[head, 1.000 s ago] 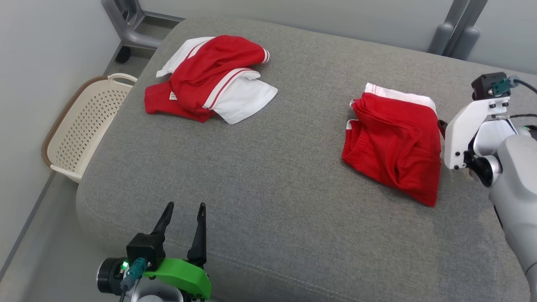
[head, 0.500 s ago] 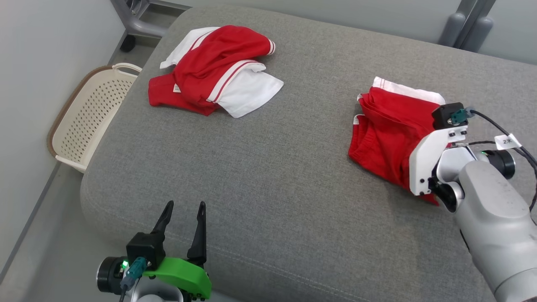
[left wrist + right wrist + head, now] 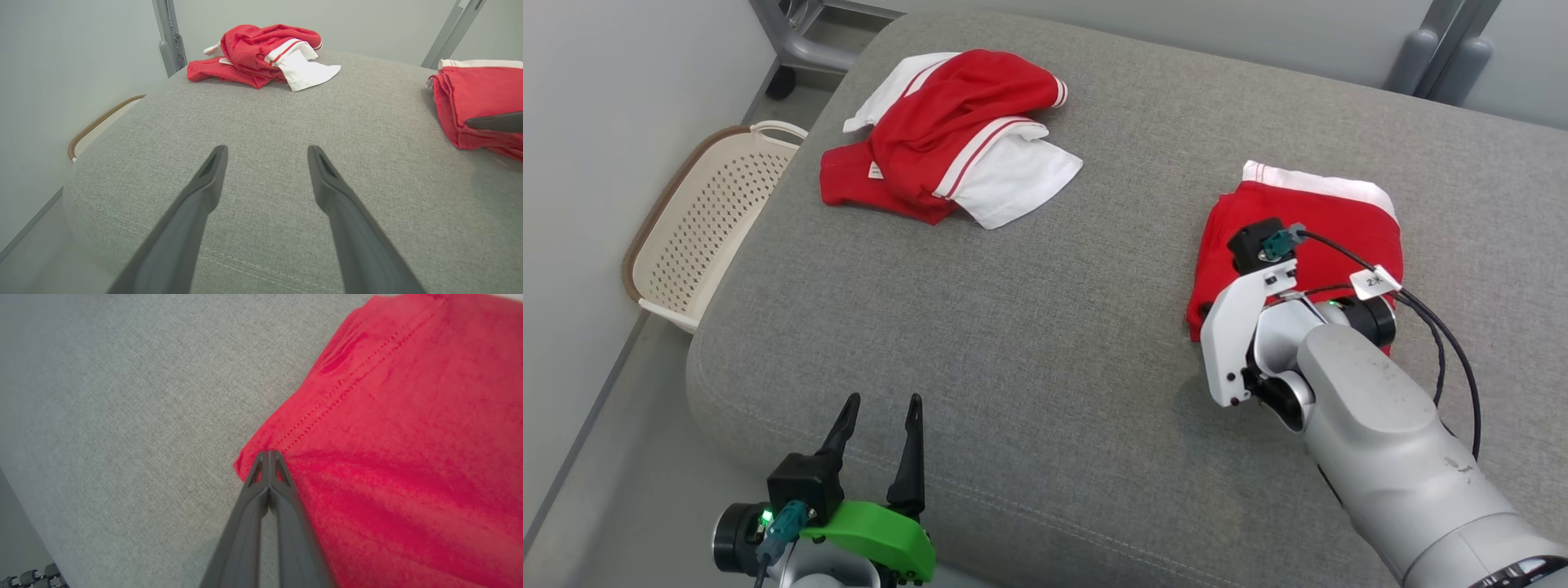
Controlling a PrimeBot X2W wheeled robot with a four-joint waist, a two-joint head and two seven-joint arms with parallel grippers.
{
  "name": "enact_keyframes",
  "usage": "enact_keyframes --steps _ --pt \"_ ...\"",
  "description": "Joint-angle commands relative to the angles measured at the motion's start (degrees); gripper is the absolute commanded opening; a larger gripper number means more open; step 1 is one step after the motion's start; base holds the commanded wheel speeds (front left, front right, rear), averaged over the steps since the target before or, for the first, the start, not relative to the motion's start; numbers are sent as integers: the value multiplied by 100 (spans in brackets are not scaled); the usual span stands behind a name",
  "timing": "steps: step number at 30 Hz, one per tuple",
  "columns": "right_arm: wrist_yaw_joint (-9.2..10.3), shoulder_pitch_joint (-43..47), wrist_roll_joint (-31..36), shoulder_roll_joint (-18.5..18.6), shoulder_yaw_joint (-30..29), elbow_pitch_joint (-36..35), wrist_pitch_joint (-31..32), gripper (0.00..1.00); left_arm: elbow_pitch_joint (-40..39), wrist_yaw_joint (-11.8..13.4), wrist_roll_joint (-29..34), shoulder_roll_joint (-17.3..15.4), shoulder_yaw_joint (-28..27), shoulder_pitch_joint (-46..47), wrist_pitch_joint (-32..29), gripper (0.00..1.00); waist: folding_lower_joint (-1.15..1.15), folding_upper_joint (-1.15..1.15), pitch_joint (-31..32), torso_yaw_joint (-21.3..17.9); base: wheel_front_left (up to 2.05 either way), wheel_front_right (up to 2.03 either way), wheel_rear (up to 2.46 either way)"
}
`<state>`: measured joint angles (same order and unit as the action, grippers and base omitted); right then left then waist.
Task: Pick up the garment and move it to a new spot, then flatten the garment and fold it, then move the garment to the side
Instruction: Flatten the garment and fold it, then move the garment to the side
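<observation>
Right claw (image 3: 269, 454): clenched, both fingers pressed flat together, tips resting on the near left corner of the folded red garment (image 3: 408, 437). I cannot tell whether any cloth is caught between them.
Folded red garment: lies on the right half of the grey cushion (image 3: 1029, 327), a flat stack with a white band along its far edge.
Direction from the claw: the bulk of the stack spreads right and far from the fingertips, with bare cushion to the left and near.
Long axis: none clear, as the stack looks nearly square. A stitched hem runs from the corner toward the far side.
Nearer arm: the right one, already on it. The left claw (image 3: 880, 400) hangs released, fingers spread, at the near left edge of the cushion, well apart from the stack.
Step, as I judge it: the garment looks folded, so the shift to the side comes next. Pulling from one corner could drag the fold open.
Right wrist view: gives the corner contact and hem stitching; in the head view the pale wrist housing stands in front of that spot.
Head view: gives the layout, with a crumpled red and white garment (image 3: 947, 139) at far left and a cream basket (image 3: 698, 237) on the floor past the left edge.
Left wrist view: from the side, one dark finger lies low over the stack.
</observation>
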<state>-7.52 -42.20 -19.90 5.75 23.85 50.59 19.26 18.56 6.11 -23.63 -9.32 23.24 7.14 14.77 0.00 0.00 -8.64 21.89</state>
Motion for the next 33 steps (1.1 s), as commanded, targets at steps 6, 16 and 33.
enact_keyframes --steps 6,16,33 --pt "6 -219 -288 -153 367 56 -66 0 52 -19 -9 18 0 64 44 100 0 0 72 44 0 0 0" --pt "6 -631 -540 49 228 70 250 100 21 62 -40 -112 -90 -137 45 100 0 0 404 -167 0 0 0" --pt "5 157 -163 667 -2000 39 789 100 -219 137 -72 -210 -37 -231 -28 100 0 0 407 -575 0 0 0"
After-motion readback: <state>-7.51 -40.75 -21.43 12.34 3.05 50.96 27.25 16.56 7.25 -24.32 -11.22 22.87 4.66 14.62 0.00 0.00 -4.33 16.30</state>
